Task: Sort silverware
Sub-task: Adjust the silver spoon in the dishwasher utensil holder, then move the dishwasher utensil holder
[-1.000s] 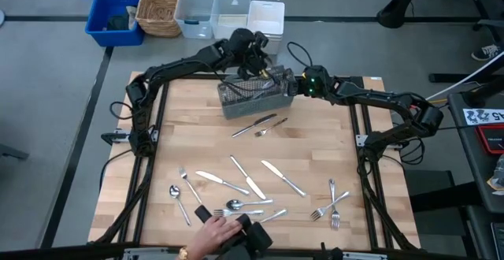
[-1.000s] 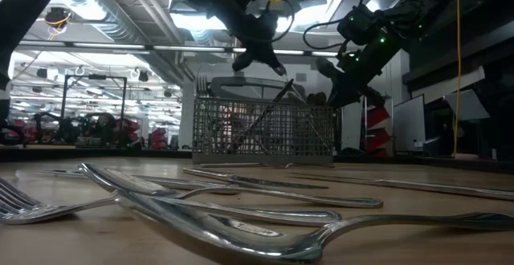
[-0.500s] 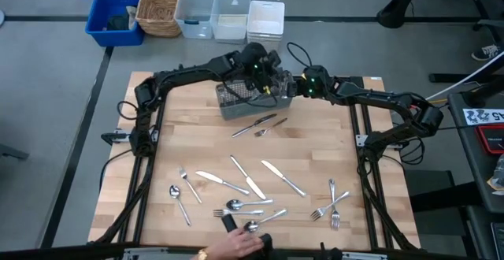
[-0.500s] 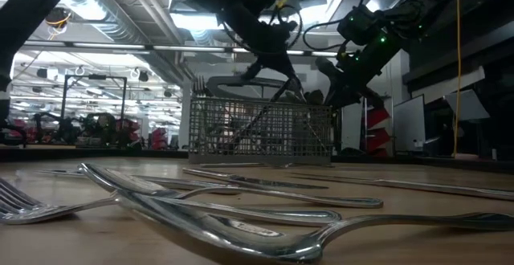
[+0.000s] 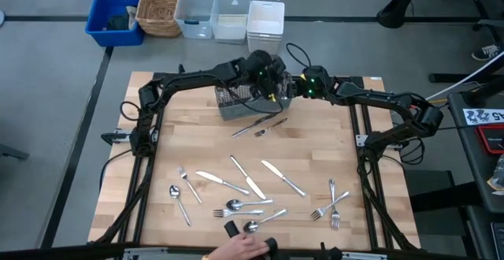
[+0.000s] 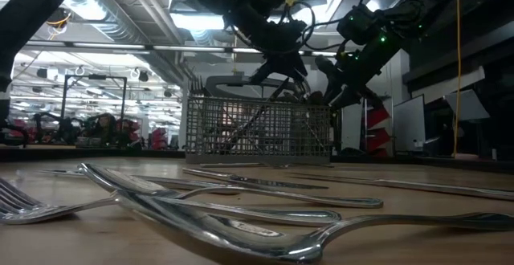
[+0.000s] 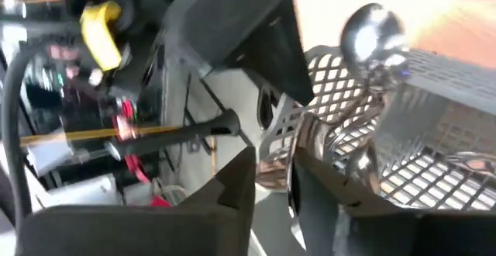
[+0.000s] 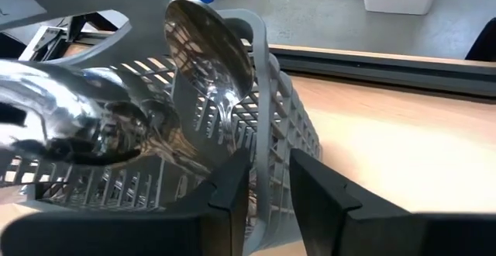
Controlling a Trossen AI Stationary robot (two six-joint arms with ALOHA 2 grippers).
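Note:
A grey mesh basket [image 5: 246, 102] stands near the table's far edge with silverware upright in it; a spoon bowl [image 8: 209, 50] shows above its rim. My left gripper [image 5: 268, 80] reaches down into the basket's right end and is letting go of a silver piece [image 7: 277, 143]. My right gripper [image 5: 293, 88] is at the basket's right end wall, part open around it. More silverware lies loose on the table: a knife [image 5: 252, 124] near the basket, and knives [image 5: 247, 178], forks [image 5: 329, 209] and spoons [image 5: 244, 206] toward the near edge. My left gripper is letting go of a silver piece [image 7: 273, 157] between its two fingers, coming from above into the basket. Which part of the piece it had, I cannot tell; the piece's lower end is hidden in the basket. My right gripper stands part open around the basket's right end wall at its rim [image 8: 267, 159], one finger inside the basket and one outside. The fingers come from the table's right side, slanting down. The basket stands on the table.
A blue bin [image 5: 114, 16], a wicker basket [image 5: 157, 8], two clear bins [image 5: 213, 13] and a white bin [image 5: 265, 17] stand on the floor beyond the far edge. A person's hand [image 5: 236, 249] is at the table's near edge.
My left gripper has gone toward the table's right edge and down, from above the basket's middle into its right end. The person's hand at the near edge has moved a little to the right.

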